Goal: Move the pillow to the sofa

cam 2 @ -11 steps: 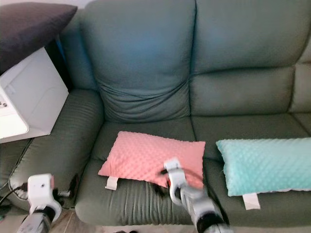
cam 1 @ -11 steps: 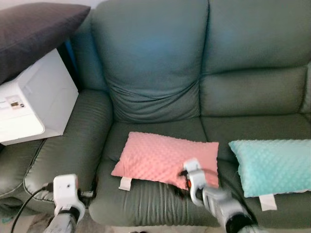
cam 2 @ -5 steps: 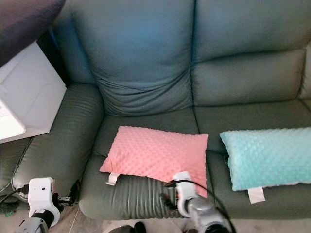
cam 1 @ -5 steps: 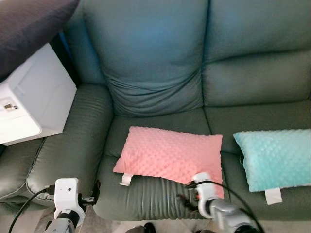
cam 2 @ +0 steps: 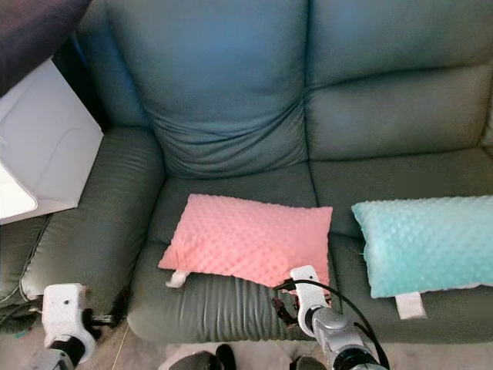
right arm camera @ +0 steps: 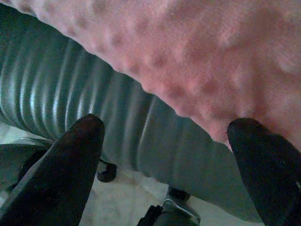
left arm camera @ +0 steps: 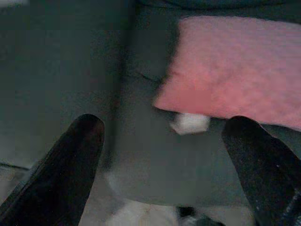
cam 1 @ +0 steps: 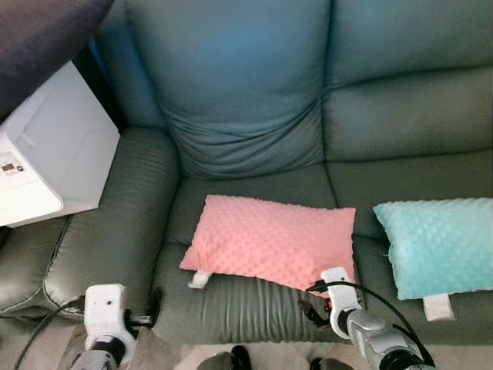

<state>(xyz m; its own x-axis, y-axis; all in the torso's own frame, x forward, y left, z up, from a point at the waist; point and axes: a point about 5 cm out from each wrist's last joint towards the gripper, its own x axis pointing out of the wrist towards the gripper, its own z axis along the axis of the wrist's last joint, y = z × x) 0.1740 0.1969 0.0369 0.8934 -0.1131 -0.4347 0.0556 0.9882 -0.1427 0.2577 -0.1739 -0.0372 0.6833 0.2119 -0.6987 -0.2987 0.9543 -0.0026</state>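
The pink pillow point(cam 1: 272, 243) was seen lying flat on the left seat cushion of the sofa point(cam 1: 246, 100), its near edge close to the cushion's front and a small white tag point(cam 1: 198, 279) hanging over that edge. It was judged to be already where the task wanted it, resting on its own weight with nothing holding it.

The right gripper point(right arm camera: 164, 141) was held just off the pillow's near right corner, its two black fingers point(right arm camera: 77, 155) spread wide with nothing between them; only pillow fabric and the ribbed cushion front were seen in the gap. That spread was taken as a sign of release, not of a grasp.

The left gripper point(left arm camera: 164, 136) was held high before the left armrest, its fingers likewise parted and empty, pointed toward the tagged corner but well short of it.

A teal pillow point(cam 1: 439, 243) lay on the next seat, apart from the pink one. A white box point(cam 1: 46, 166) stood beside the armrest.
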